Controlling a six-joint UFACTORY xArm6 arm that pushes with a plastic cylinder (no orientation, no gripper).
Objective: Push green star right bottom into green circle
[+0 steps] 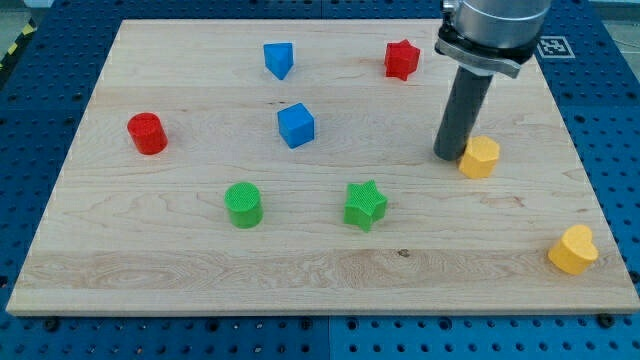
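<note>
The green star lies on the wooden board a little below its middle. The green circle stands to the star's left at about the same height in the view, well apart from it. My tip rests on the board up and to the right of the star, well clear of it. The tip stands right beside the left side of a yellow block.
A red circle sits at the left. A blue cube and a blue triangular block sit upper middle. A red star sits at the top. A yellow heart lies near the board's lower right corner.
</note>
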